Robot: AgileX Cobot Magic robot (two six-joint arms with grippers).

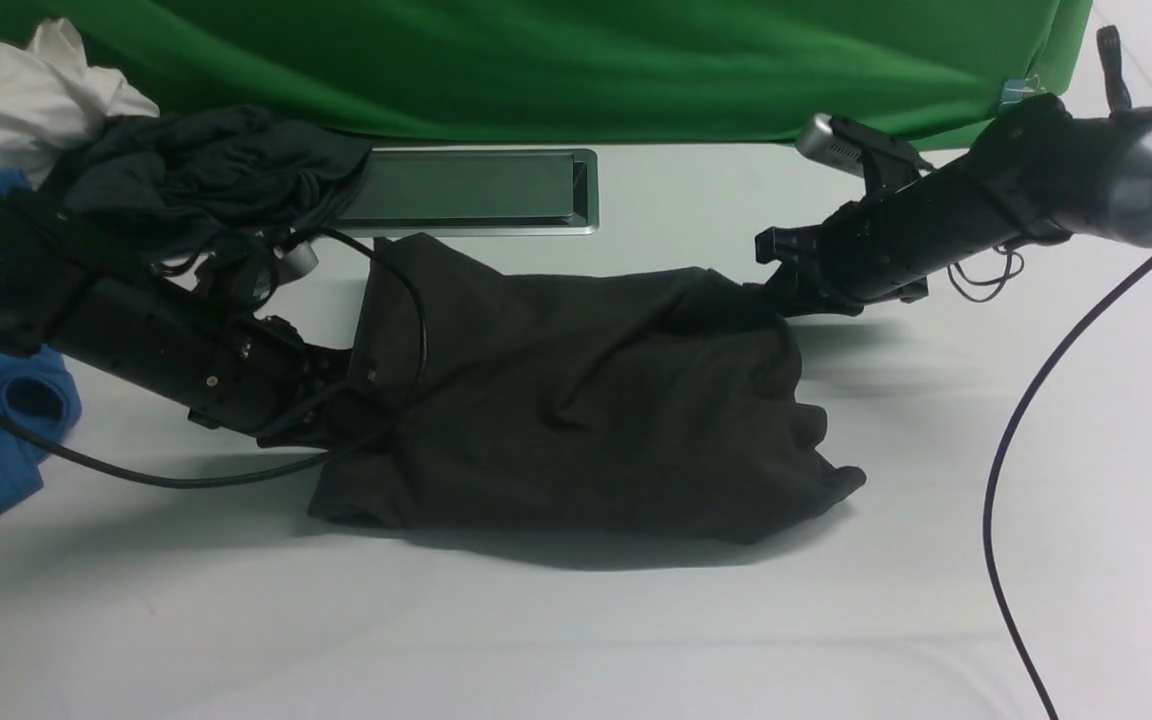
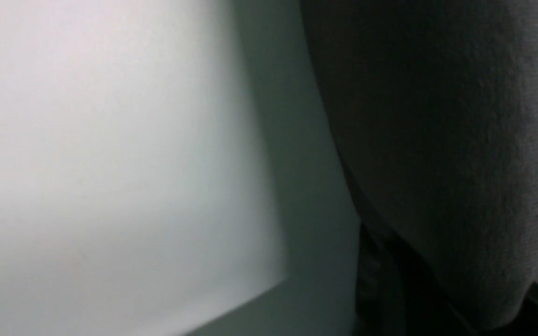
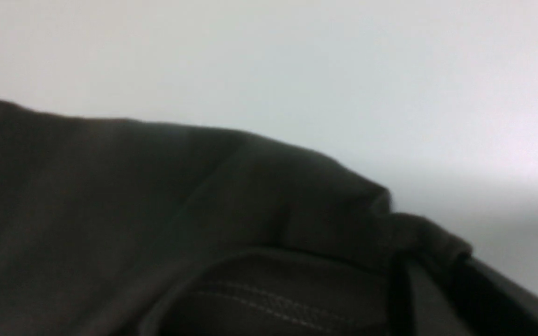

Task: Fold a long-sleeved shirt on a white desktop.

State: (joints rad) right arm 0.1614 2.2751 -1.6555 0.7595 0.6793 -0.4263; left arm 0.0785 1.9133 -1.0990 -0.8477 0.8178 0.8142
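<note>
At mid desk (image 1: 836, 620), the shirt (image 1: 576, 400) sits bunched, long axis left-right, strung btwn both claws. L claw (image 1: 341, 385) is buried in its left edge, narrow, apparently pinching cloth. R claw (image 1: 771, 290) is pinched tight on the far right corner, by a stitched hem in the wrist view. Each arm is at its own end, so the next move prob. turns on drawing the shirt taut along that axis. No containers. Hatch (image 1: 466, 190) lies just beyond the shirt.

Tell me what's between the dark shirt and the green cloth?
A silver-framed dark hatch in the white desktop, behind the long-sleeved shirt; front view shows it.
</note>
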